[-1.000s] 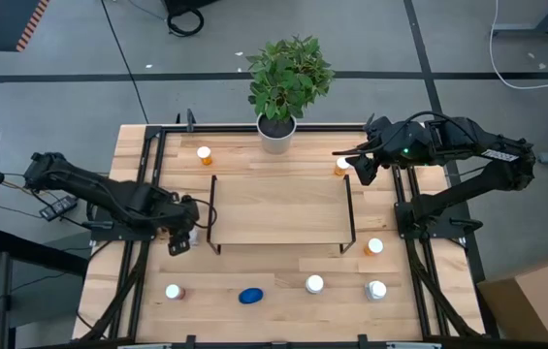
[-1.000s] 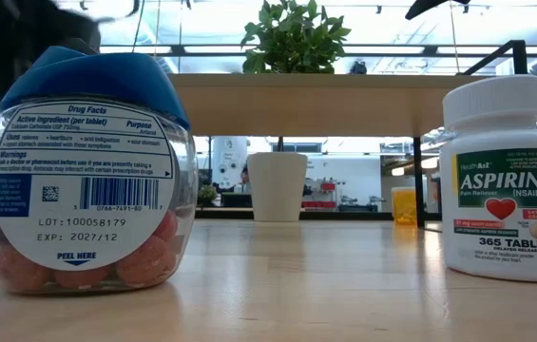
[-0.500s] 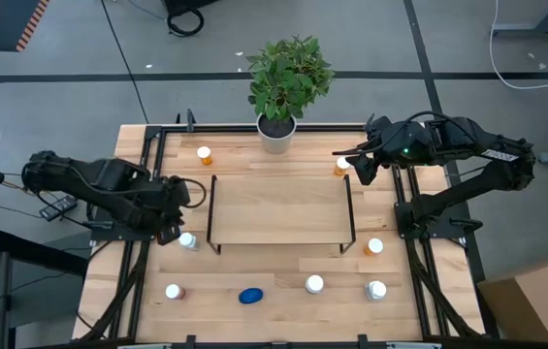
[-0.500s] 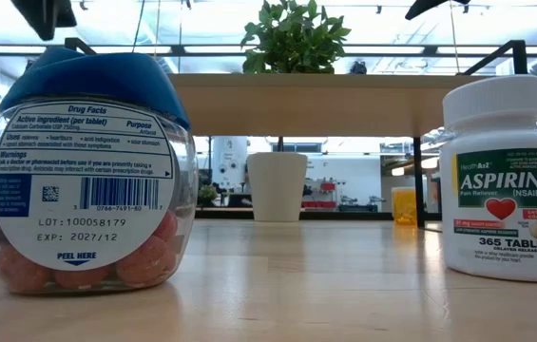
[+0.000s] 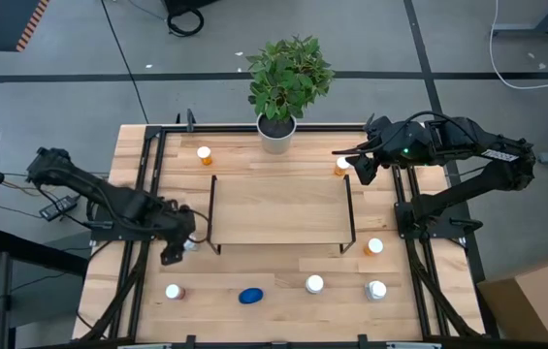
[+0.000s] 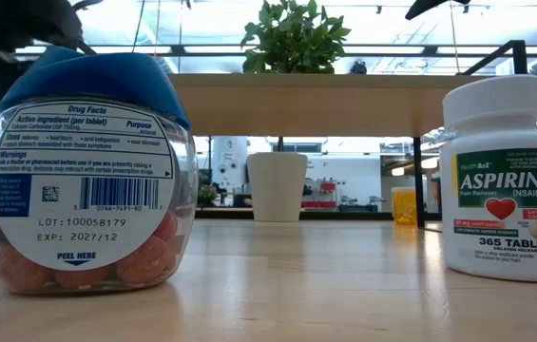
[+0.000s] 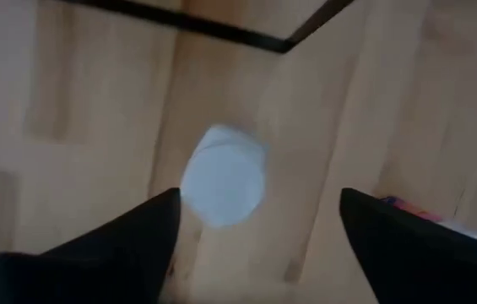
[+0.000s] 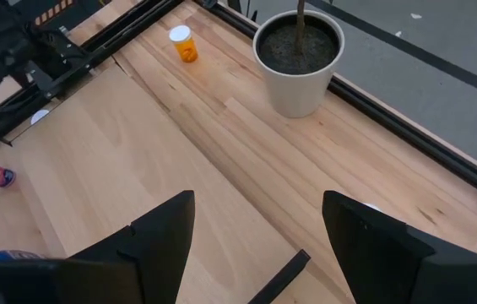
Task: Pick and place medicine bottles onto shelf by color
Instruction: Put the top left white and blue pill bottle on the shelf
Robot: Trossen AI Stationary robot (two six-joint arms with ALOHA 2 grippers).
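The left gripper (image 5: 178,242) hangs with fingers spread, holding nothing, directly above a white-capped bottle (image 7: 222,175) that stands on the table between and just beyond its fingertips, beside the shelf's (image 5: 278,208) left rail. The right gripper (image 5: 359,169), fingers also spread and empty, hovers over an orange bottle (image 5: 342,166) near the shelf's far right corner.

A robotics lab: railed test table (image 5: 274,267), grey floor (image 5: 80,58), cables (image 5: 535,44).

Two dark jointed arms, black cables, blunt black fingers (image 7: 128,245).
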